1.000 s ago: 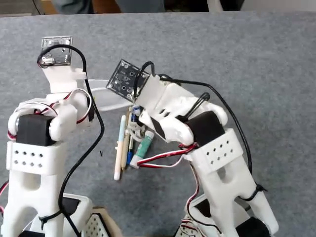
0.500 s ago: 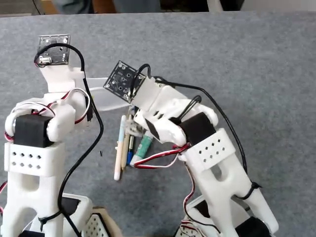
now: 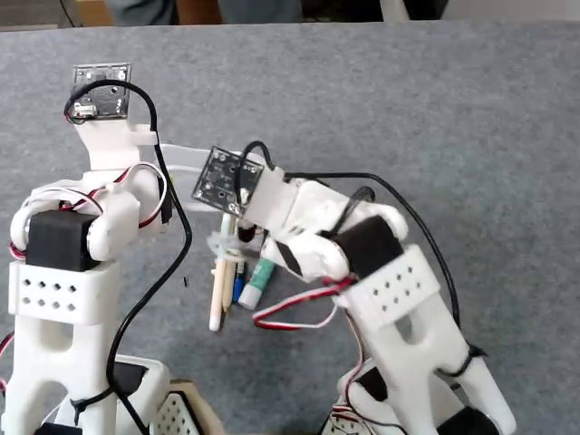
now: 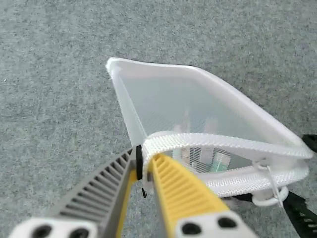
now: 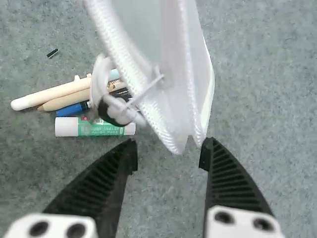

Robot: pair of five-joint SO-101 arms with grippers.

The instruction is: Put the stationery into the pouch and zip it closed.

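A translucent white pouch (image 4: 188,109) with a woven zipper band hangs above the grey table, its mouth partly open. My left gripper (image 4: 143,161) is shut on the zipper band at one end of the mouth. My right gripper (image 5: 168,146) is open, its black fingers (image 5: 111,173) straddling the pouch's other end (image 5: 173,74) without closing on it. The zipper pull ring (image 5: 105,91) dangles beside that end. Under it on the table lie a cream pen (image 5: 49,94), a pencil, a blue pen (image 5: 72,109) and a glue stick (image 5: 94,127). In the high view the pouch (image 3: 186,161) spans between both arms.
Grey felt covers the table (image 3: 435,109), with open room to the right and far side. The stationery pile (image 3: 228,281) lies between the two arm bases. A small black speck (image 3: 186,281) lies left of it.
My right arm has drawn back toward the near edge and a little left, its wrist now over the top of the stationery pile. The left arm has stayed put.
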